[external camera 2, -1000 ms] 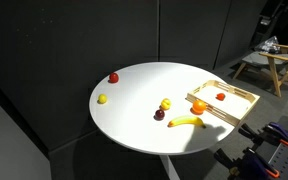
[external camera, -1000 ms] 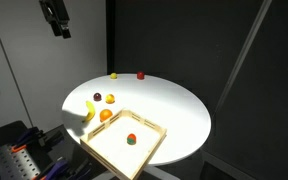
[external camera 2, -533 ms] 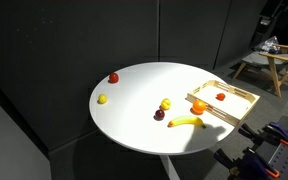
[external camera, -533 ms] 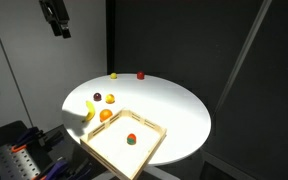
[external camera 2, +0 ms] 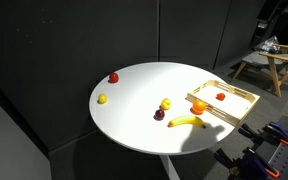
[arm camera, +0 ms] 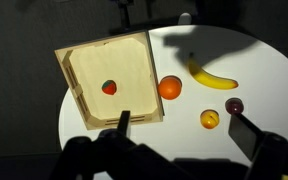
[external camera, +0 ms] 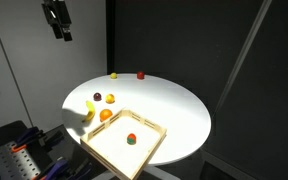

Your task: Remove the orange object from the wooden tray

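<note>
In an exterior view the wooden tray (external camera: pixel 102 148) sits at the near edge of a round white table (external camera: pixel 174 110), and black panels (external camera: pixel 184 40) close the room behind. The orange object (arm camera: pixel 109 87) lies on the tray's pale floor, clear of the rims: tiny, roundish and reddish-orange with a green part. The gripper (arm camera: pixel 184 132) hangs high above, fingers spread wide and holding nothing.

The large square shallow tray of pale wood (arm camera: pixel 89 65), at the left of the wrist view, has a smooth, matt, light bottom. The tiny reddish-orange piece with a green part (arm camera: pixel 109 87) in it is too small to judge its finish. The round white table (arm camera: pixel 269 75) looks smooth and matt. The yellow banana (arm camera: pixel 212 77) and plain orange ball (arm camera: pixel 170 88) look smooth, plastic-like. The gripper (arm camera: pixel 178 117) has dark, matt fingers (arm camera: pixel 246 136).
</note>
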`<state>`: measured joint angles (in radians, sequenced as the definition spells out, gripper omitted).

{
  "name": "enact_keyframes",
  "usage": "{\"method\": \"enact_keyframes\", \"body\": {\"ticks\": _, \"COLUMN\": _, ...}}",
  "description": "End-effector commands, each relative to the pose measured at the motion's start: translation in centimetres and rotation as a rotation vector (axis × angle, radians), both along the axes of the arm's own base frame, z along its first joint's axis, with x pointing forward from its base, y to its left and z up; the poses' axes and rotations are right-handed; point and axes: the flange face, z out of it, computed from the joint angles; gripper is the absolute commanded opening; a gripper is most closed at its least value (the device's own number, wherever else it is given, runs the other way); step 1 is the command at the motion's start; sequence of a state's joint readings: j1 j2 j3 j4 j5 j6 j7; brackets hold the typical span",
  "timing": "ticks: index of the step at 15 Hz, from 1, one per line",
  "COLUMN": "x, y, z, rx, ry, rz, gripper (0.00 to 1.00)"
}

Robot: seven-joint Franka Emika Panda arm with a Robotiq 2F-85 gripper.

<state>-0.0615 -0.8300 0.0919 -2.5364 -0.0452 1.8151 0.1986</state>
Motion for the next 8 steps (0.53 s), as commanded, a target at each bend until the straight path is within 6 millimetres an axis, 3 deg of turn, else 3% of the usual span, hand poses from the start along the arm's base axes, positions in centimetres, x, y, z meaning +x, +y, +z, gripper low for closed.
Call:
{"method": "enact_keyframes", "body": {"ticks": 1, "x": 2.2, "y": -0.1, "z": 0.0, "rx": 0.004, "ry": 0.029, "rz": -0.024, "gripper": 1.0}}
{"method": "enact_keyframes", "body": {"ticks": 8, "x": 6.6, "y": -0.6, "z": -2.3, "rx": 0.029, "ry": 0.138, "rz": -0.01, "gripper": 1.0}}
